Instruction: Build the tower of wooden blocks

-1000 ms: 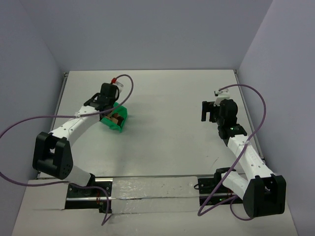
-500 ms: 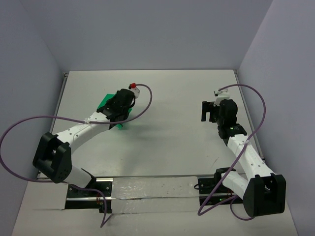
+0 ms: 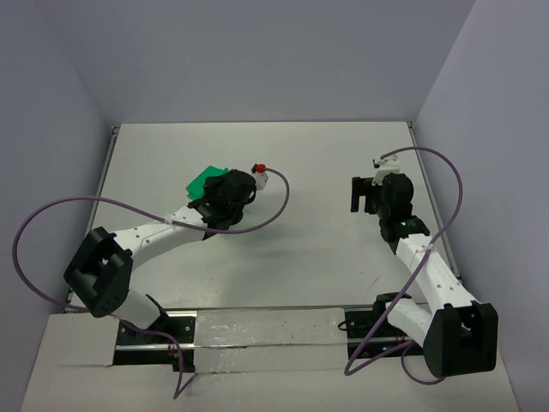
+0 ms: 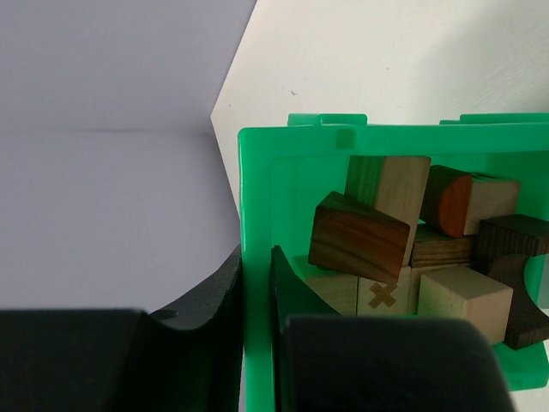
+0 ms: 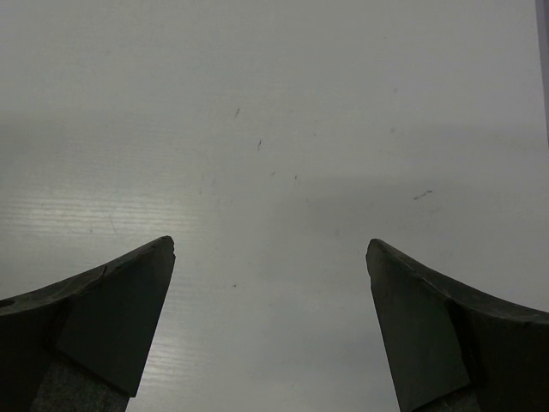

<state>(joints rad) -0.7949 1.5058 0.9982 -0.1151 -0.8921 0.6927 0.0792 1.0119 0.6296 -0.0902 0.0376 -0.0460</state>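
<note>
no tower yet: wood blocks [image 4: 386,232] sit in the green bin [image 4: 257,172]. left gripper [image 4: 256,275] pinches its wall; right gripper [image 5: 270,257] wide open, empty.

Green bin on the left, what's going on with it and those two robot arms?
The left gripper is shut on the wall of the green bin, one finger inside and one outside. The wood blocks are piled loose inside the bin, tan, reddish and dark brown ones. The right gripper hangs open over the table, holding nothing. No tower is in view yet.
</note>
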